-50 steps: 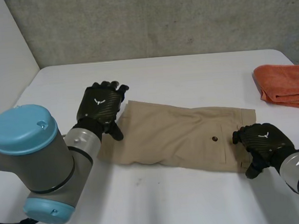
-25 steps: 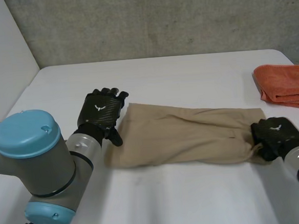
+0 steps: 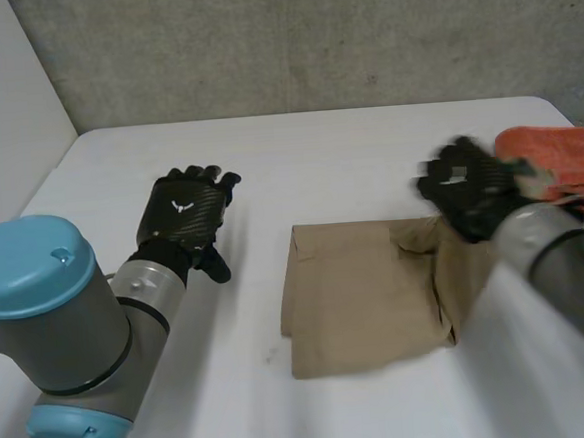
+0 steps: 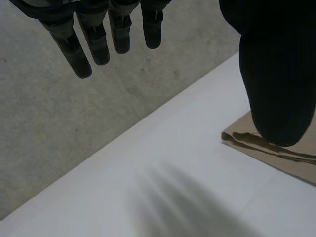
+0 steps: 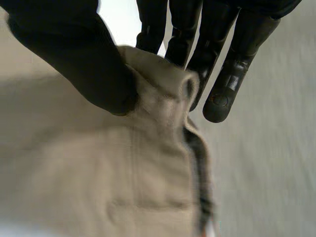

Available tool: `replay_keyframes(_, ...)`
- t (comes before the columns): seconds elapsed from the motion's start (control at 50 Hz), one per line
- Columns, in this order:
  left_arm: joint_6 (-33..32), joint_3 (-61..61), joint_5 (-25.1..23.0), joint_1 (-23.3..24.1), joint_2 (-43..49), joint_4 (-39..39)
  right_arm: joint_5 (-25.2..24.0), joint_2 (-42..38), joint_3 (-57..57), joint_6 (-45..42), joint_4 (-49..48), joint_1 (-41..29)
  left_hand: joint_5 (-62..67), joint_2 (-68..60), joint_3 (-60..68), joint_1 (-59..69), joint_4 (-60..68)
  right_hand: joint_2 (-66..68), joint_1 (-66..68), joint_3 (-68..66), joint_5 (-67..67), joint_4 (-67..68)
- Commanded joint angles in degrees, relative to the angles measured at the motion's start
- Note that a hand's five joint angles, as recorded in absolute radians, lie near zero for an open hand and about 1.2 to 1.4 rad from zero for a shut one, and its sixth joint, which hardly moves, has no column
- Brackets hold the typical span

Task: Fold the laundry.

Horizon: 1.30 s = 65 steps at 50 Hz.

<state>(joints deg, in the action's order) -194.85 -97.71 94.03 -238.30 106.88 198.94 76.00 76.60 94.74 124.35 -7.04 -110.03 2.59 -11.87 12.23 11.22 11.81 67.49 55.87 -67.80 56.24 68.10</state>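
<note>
Shorts (image 3: 362, 294), probably, one pair pinched by right robot hand (image 3: 468, 199), one orange cloth (image 3: 558, 155)

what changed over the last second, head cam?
The right robot hand closed on the khaki shorts' right end and lifted it up and back. The shorts bunched shorter, their other end sliding clear of the left robot hand, which is open above the table. The orange towel stayed put.
</note>
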Motion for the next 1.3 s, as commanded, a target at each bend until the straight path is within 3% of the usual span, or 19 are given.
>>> replay_keyframes(0.02, 0.08, -0.03, 2.39, -0.76, -1.24, 0.04, -6.99, -11.73, -6.23, -2.80, 0.54, -19.69, -1.53, 0.82, -1.18, -0.16, -0.76, 12.51, 24.13, -12.20, 13.76, 11.90)
replay_keyframes(0.1, 0.17, 0.06, 2.74, -0.67, -1.24, 0.04, -8.23, -17.62, -6.75, -2.45, 1.59, -21.28, -1.70, 0.99, -1.34, -0.33, -0.92, 12.51, 24.13, -12.20, 13.76, 11.90)
replay_keyframes(0.2, 0.17, 1.02, 2.83, -0.67, -1.33, 0.13, -9.28, -16.76, -7.20, 3.32, 2.21, -20.84, -2.04, 1.32, -1.68, -0.67, -1.26, -47.83, -36.22, 48.14, -46.58, -48.44)
replay_keyframes(0.24, 0.17, 1.47, 2.92, -0.67, -1.41, 0.22, -9.46, -15.00, -7.28, 8.16, 1.60, -19.97, -2.04, 1.32, -1.68, -0.67, -1.26, -57.49, -45.87, 57.80, -56.24, -58.10)
replay_keyframes(0.34, 0.34, 4.80, 2.92, -0.50, -1.59, 0.31, -9.73, -5.44, -7.02, 31.59, -0.08, -11.28, -2.20, 1.49, -1.85, -0.84, -1.43, -57.49, -45.87, 57.80, -56.24, -58.10)
replay_keyframes(0.42, 2.27, 7.53, 2.65, 0.03, -1.50, 0.22, -8.94, -0.59, -6.67, 44.27, 0.53, -7.23, -2.04, 1.32, -1.68, -0.67, -1.26, -57.49, -45.87, 57.80, -56.24, -58.10)
replay_keyframes(0.48, 4.91, 10.25, 2.48, 1.43, -0.80, -0.57, -8.58, 0.48, -6.23, 47.73, 0.97, -5.81, -1.70, 0.99, -1.35, -0.33, -0.92, -57.49, -45.87, 57.80, -56.24, -58.10)
replay_keyframes(0.66, 10.88, 19.82, 2.48, 9.42, 6.92, -12.07, -7.53, -4.16, -11.13, 47.92, 10.89, -2.65, -1.36, 0.65, -1.01, 0.00, -0.59, -57.49, -45.87, 57.80, -56.24, -58.10)
replay_keyframes(0.88, 16.43, 29.93, 2.91, 10.93, 19.57, -25.52, -5.86, -19.29, -22.49, 43.44, 21.10, -3.09, -1.36, 0.65, -1.01, 0.00, -0.59, -57.49, -45.87, 57.80, -56.24, -58.10)
replay_keyframes(1.06, 15.90, 31.97, 3.18, 10.84, 25.48, -28.87, -0.59, -23.78, -22.40, 36.32, 20.58, -3.00, -1.19, 0.48, -0.84, 0.17, -0.42, -57.49, -45.87, 57.80, -56.24, -58.10)
replay_keyframes(1.3, 11.16, 31.79, 3.27, 10.58, 27.59, -30.81, -0.85, -22.90, -17.05, 35.43, 15.04, -2.29, -1.36, 0.65, -1.01, 0.00, -0.59, -57.49, -45.87, 57.80, -56.24, -58.10)
